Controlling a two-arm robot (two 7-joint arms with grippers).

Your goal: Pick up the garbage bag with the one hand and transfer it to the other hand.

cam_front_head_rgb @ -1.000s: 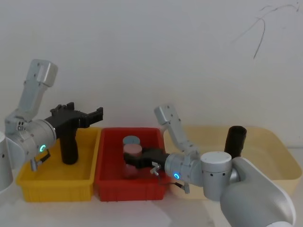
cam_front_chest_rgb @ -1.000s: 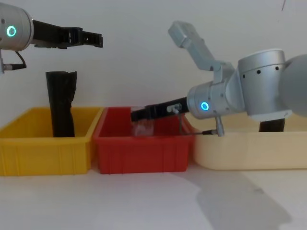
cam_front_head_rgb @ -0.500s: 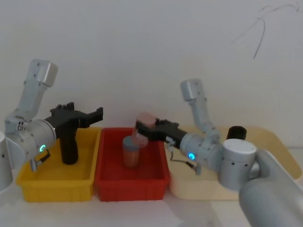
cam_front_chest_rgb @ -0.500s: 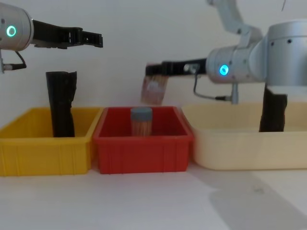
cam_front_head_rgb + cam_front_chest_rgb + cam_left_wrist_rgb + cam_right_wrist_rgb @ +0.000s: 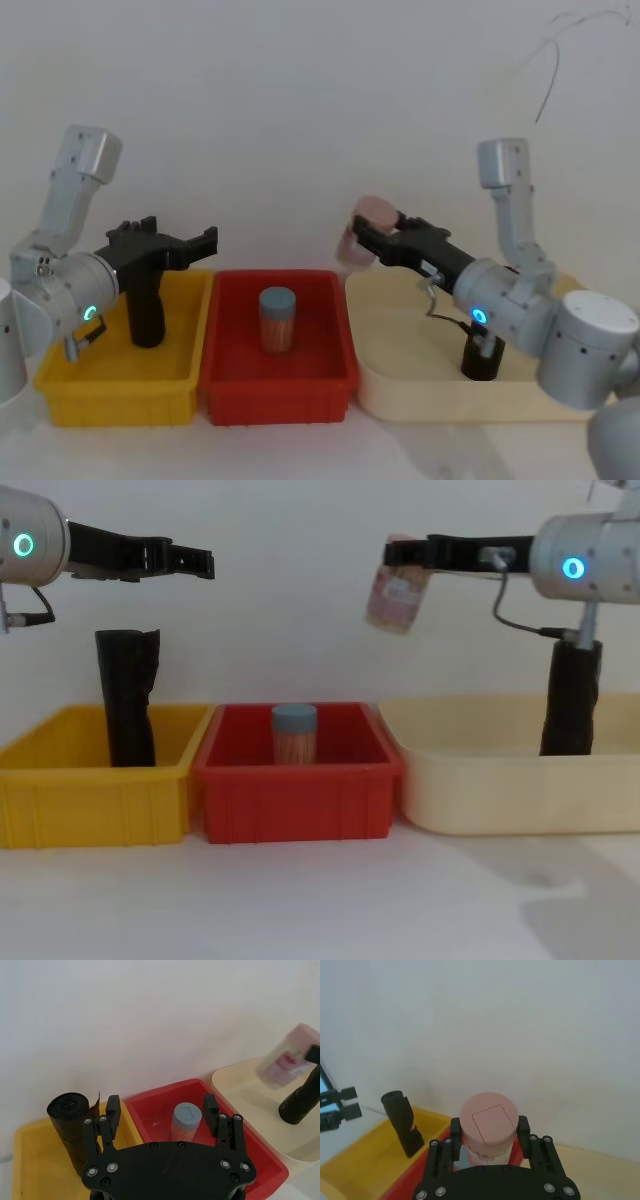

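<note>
Pink-lidded jar, lifted by right pincer, now over cream tray

black garbage bag roll, upright, yellow bin

I find nothing I can read from my station. The pink-lidded translucent plastic jar, held up above the gap between the red plastic bin and the cream tray, carries a pale label with a reddish patch, but its print is too blurred to make out. The blue-lidded jar standing inside that red bin shows no legible lettering either.
</note>
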